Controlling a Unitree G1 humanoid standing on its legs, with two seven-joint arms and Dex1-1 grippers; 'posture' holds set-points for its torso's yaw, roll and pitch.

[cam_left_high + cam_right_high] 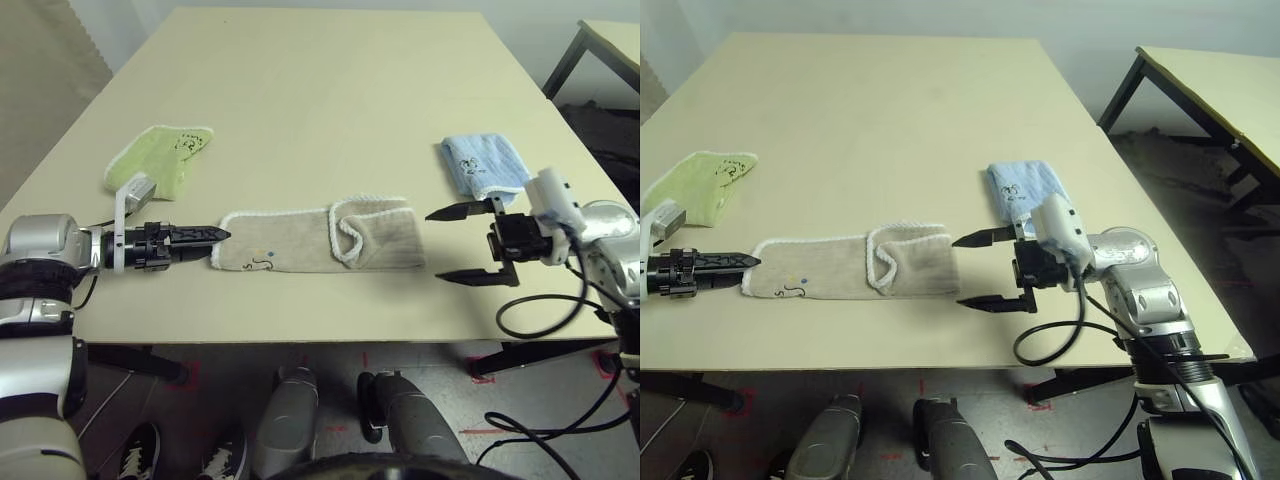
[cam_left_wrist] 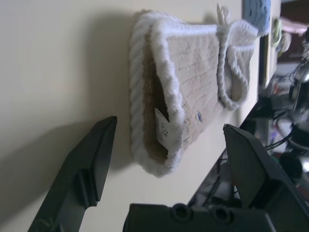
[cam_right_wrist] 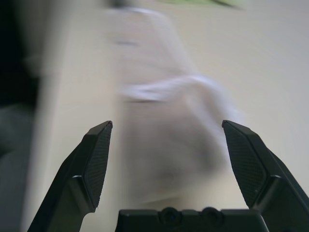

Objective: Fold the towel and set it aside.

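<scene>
The beige towel (image 1: 300, 243) lies near the table's front edge as a long narrow strip, its right end turned back over itself with the white edging showing. My left gripper (image 1: 218, 236) is held low over the table with its tips just at the strip's left end, where a white label (image 2: 164, 131) shows; its fingers (image 2: 99, 154) are open and hold nothing. My right gripper (image 1: 436, 245) hovers just off the towel's right end, open wide, its fingers (image 3: 96, 154) pointing towards the towel (image 3: 164, 145).
A lime-green folded towel (image 1: 160, 155) lies at the back left and a light-blue folded towel (image 1: 483, 165) at the back right, close behind my right gripper. A second table (image 1: 1220, 90) stands off to the right. Black cables (image 1: 540, 310) hang from my right arm.
</scene>
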